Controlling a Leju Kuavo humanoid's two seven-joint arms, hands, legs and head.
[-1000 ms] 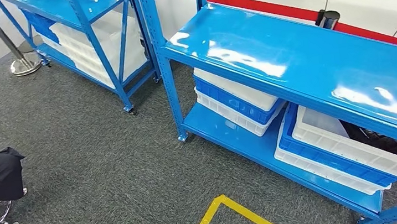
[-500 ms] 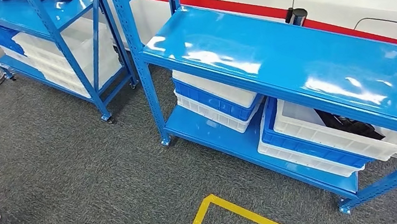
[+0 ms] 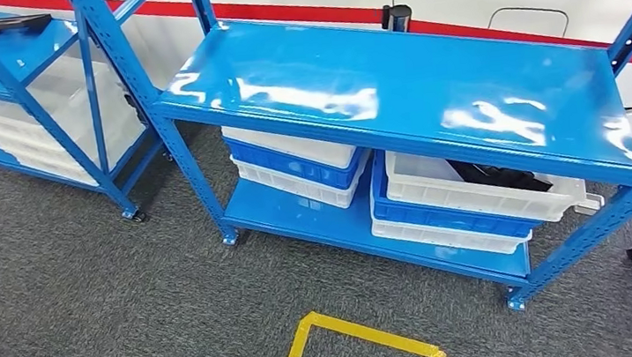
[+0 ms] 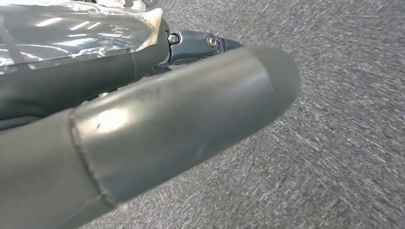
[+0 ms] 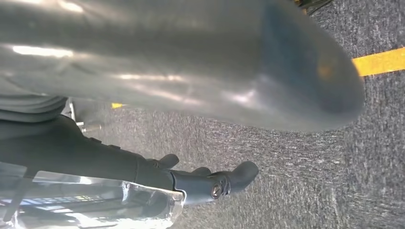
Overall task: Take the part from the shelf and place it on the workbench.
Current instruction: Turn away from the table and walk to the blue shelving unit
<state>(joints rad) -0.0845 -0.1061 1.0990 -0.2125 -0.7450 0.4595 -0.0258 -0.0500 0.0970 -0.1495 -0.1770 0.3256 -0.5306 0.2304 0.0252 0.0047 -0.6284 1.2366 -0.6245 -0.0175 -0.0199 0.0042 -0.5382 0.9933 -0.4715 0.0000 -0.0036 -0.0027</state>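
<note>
Nearest in the head view, a yellow tape rectangle is marked on the grey carpet floor.

Left hand: seen in the left wrist view above the carpet, with the thick grey thumb across the frame and the darker fingers extended beyond it. Nothing is held; the fingers lie straight, uncurled.

Right hand: seen in the right wrist view above the carpet and a strip of yellow tape. The dark fingers lie extended and apart, holding nothing.

Beyond the tape stands a glossy blue metal shelf rack. Its lower level carries stacked white and blue plastic bins: one stack on the left, one on the right. A dark part lies in the top right bin, partly hidden under the upper shelf board.

Far left stands a second blue shelf rack with white bins below. A white wall with a red stripe runs behind both racks.
</note>
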